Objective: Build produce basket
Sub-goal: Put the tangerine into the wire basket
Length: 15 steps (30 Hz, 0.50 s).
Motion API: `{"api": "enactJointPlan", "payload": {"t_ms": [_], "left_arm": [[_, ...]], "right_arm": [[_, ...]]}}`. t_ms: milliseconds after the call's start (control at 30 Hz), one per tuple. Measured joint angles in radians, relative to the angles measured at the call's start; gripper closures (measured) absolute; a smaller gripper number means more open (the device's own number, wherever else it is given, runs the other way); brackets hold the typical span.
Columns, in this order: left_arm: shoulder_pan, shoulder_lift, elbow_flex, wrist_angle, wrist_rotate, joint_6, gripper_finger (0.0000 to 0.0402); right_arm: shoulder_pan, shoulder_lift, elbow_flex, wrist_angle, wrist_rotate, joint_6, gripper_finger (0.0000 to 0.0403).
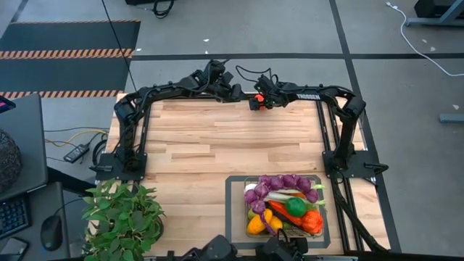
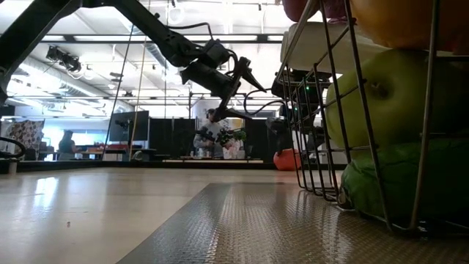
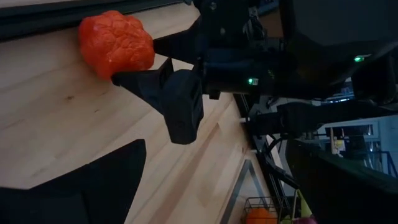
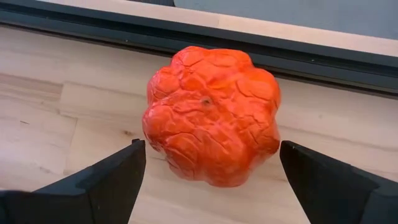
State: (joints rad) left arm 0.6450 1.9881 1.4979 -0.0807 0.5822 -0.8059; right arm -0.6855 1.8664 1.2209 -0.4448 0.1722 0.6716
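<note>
High view: I see the basket (image 1: 235,217) at the near edge of the bench (image 1: 203,138), already loaded with produce (image 1: 284,205). Both arms are folded to the far edge. The right tool (image 1: 255,101) sits at a lone red-orange tomato (image 1: 259,97) by the far rail; the left tool (image 1: 230,93) waits just beside it.

Low view: The basket wire fills the right side. The red-orange piece shows small, far across the bench. I cannot separate the two tools reliably here.

Left wrist view: The left tool's fingers (image 3: 99,180) stand wide and empty. The right tool's fingertip touches or nearly touches the tomato; I cannot tell which.

Right wrist view: The right tool (image 4: 211,180) stands wide, one finger on each side of the tomato (image 4: 211,115), not gripping.

Procedure, in my judgement: centre the tomato between the fingers, advance until they pass its widest part, then close gently. Keep clear of the rail directly behind.

Hidden: the tomato's far side, and free space in the basket.
</note>
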Motion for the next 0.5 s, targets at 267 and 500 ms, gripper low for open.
{"api": "enactJointPlan", "payload": {"t_ms": [267, 500], "left_arm": [[-0.004, 0.000, 0.000, 0.000, 0.000, 0.005, 0.0008], [-0.005, 0.000, 0.000, 0.000, 0.000, 0.005, 0.0008]], "right_arm": [[-0.001, 0.000, 0.000, -0.005, -0.001, 0.000, 0.0054], [-0.001, 0.000, 0.000, -0.010, -0.021, 0.000, 0.0139]]}}
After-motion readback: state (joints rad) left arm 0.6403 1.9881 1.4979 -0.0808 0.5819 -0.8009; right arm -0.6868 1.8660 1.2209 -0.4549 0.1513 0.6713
